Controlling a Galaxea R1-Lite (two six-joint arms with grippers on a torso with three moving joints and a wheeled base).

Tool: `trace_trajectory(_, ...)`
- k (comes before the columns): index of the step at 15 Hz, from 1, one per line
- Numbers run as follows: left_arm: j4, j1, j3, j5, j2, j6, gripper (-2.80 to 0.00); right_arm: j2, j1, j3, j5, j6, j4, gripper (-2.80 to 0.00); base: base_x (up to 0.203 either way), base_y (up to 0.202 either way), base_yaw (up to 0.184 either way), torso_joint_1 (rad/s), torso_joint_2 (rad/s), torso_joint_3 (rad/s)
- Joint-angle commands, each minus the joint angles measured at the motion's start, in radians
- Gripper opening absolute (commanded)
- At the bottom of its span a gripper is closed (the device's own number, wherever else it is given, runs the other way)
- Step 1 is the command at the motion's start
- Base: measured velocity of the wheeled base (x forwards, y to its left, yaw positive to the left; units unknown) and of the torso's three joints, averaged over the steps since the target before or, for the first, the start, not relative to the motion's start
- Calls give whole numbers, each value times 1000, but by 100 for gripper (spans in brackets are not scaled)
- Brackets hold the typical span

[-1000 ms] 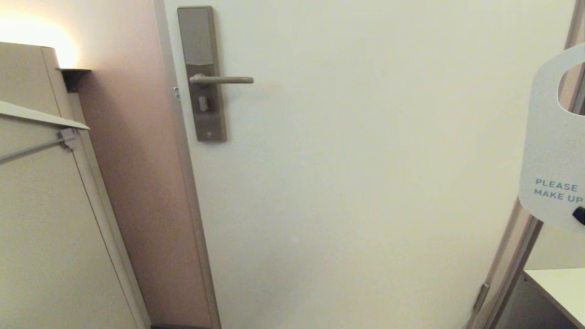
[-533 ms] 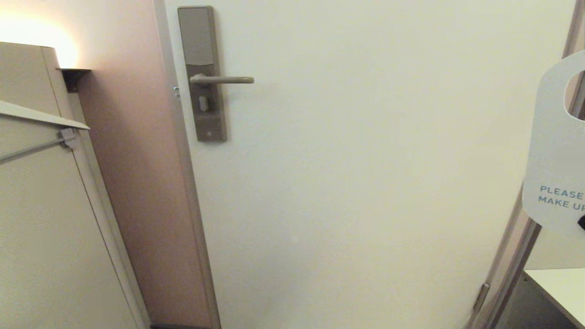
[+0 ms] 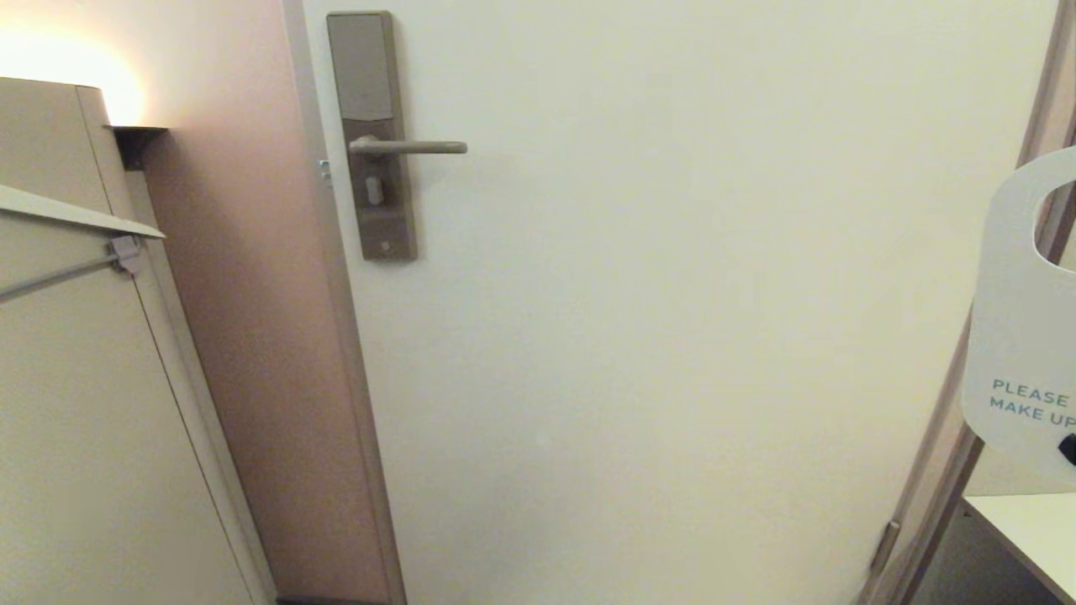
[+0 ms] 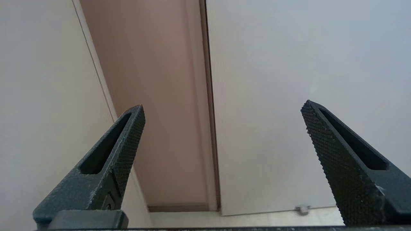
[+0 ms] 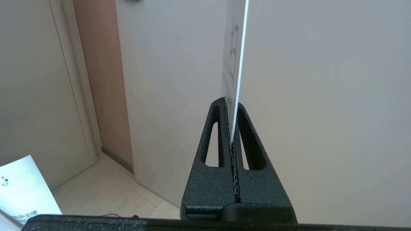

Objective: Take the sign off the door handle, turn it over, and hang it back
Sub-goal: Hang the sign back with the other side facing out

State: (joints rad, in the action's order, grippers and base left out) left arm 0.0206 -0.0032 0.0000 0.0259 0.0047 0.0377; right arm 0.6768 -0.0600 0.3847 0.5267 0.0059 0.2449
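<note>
The sign (image 3: 1021, 336) hangs upright at the right edge of the head view, its pale side with "PLEASE MAKE UP" facing me and its oval hole on top. My right gripper (image 5: 231, 107) is shut on the sign's lower edge; in the right wrist view the sign (image 5: 236, 57) stands edge-on between the fingers. Only a dark fingertip (image 3: 1069, 448) shows in the head view. The door handle (image 3: 408, 147) sticks out bare from its tall lock plate (image 3: 374, 218), far left of the sign. My left gripper (image 4: 223, 104) is open and empty, low down, facing the door's bottom.
A beige cabinet with a grey bar (image 3: 59, 273) stands at the left. The door frame (image 3: 950, 470) and a white table corner (image 3: 1030, 529) are at the lower right. A printed sheet (image 5: 25, 186) shows in the right wrist view. A small door stop (image 4: 302, 209) sits on the floor.
The sign, held in my right gripper, has sunk lower along the right edge of the head view. The door and handle have not moved.
</note>
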Motion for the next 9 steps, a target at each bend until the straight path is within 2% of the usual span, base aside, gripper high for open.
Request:
trace_trajectory(1, 1, 0, 0, 0, -5, -2, 0, 17, 0, -3, 2, 0, 2, -280, 0, 0, 0, 0, 0, 0)
trace_trajectory(4, 1, 0, 0, 0, -5, -2, 0, -30, 0, -56, -19, -2, 5, -280, 0, 0, 0, 0, 0, 0)
trace_trajectory(7, 1, 0, 0, 0, -5, -2, 0, -141, 0, -145, -120, -1, 4, -280, 0, 0, 0, 0, 0, 0)
trace_trajectory(9, 1, 0, 0, 0, -5, -2, 0, -242, 0, -203, -157, -1, 1, -280, 0, 0, 0, 0, 0, 0)
